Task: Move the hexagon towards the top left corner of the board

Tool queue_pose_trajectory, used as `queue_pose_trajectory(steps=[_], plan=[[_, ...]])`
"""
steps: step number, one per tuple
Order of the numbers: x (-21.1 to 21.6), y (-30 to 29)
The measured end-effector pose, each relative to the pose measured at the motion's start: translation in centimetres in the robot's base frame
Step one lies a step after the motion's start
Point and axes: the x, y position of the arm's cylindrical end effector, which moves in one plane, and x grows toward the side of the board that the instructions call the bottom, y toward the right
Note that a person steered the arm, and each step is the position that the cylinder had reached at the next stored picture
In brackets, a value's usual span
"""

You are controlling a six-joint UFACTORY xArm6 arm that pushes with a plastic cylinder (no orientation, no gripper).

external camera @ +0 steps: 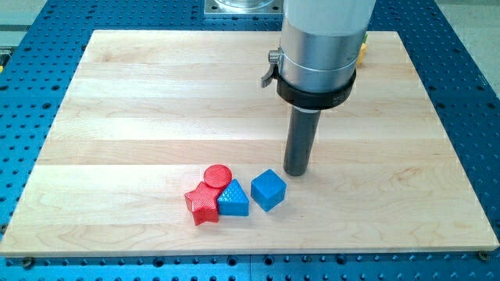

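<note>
My tip rests on the wooden board right of centre, just above and to the right of a blue cube, with a small gap between them. A sliver of a yellow block shows at the view's top right behind the arm's silver body; its shape cannot be made out. No block that is clearly a hexagon shows.
A tight cluster lies left of the blue cube near the view's bottom: a red round block, a red star and a blue triangle, touching one another. The arm's wide body hides part of the board's top right.
</note>
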Motion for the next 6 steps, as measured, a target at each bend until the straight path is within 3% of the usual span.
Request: queue_pose_trajectory(steps=[2, 3, 4, 5, 6], plan=[[-0.1, -0.5], [-6.1, -0.9], [-10.1, 7.1], [-11.5, 15.6], [-16.3, 24.9]])
